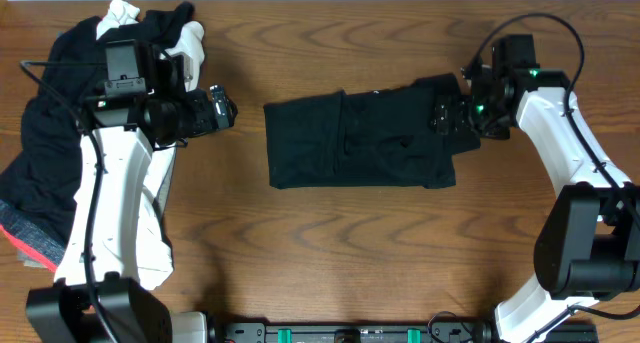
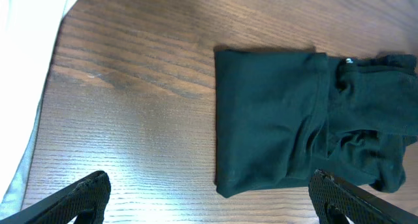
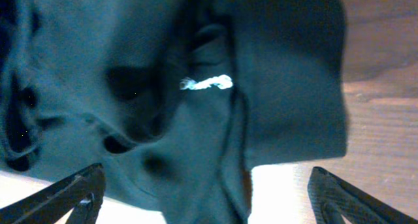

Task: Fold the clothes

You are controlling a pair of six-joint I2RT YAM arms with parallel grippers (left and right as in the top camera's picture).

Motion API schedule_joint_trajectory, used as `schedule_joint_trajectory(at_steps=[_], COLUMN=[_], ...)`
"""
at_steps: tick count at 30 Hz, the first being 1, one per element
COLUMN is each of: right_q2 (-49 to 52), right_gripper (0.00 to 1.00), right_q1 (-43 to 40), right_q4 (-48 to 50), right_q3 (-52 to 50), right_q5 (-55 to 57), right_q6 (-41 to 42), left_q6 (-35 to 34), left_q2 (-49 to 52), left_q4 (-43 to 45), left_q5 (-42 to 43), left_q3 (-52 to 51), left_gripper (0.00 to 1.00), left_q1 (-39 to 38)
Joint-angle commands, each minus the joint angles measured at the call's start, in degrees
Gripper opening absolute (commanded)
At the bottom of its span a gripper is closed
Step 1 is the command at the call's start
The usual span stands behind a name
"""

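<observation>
Left gripper [image 1: 222,110]: jaws fully spread, empty, over the table [image 1: 330,243].
Right gripper [image 1: 446,119]: jaws wide; I see nothing clamped; above shirt's right edge.
Black shirt [image 1: 360,138]: folded, table centre.
Other clothes [image 1: 40,153]: heaped far left.

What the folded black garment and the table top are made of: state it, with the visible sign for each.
Folded black garment: soft cloth, probably a knit, with a matte finish. It creases and slumps in limp folds and shows no shine. The exact fibre cannot be told.
Table top: wood or a wood-look laminate, brown with a low sheen. Grain lines run along it, and the left wrist view shows a faint glare.
</observation>
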Motion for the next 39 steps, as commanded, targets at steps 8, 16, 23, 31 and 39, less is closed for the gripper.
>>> schedule_joint_trajectory(at_steps=[8, 16, 23, 31, 39], right_q2=[0.31, 2.67, 7.37, 9.75, 9.64], right_gripper=[0.91, 0.91, 0.88, 0.7, 0.23], right_q1=[-0.5, -0.48, -0.42, -0.46, -0.63], right_q4=[18.86, 30.93, 34.77, 35.28, 35.19], right_q3=[-10.82, -15.3, -15.28, -15.28, -15.08], right_q5=[4.15, 4.15, 1.88, -1.86, -1.86], right_q6=[0.07, -0.11, 0.35, 1.66, 2.49], left_q6=[2.19, 2.73, 2.73, 2.73, 2.71], left_q2=[1.46, 1.46, 1.46, 1.46, 1.46], left_q4=[0.2, 0.66, 0.68, 0.68, 0.7], left_q5=[-0.48, -0.48, -0.48, -0.48, -0.48], left_q3=[0.37, 0.37, 0.37, 0.37, 0.37], left_gripper=[0.98, 0.98, 0.98, 0.98, 0.98], left_q1=[0.09, 0.09, 0.09, 0.09, 0.09])
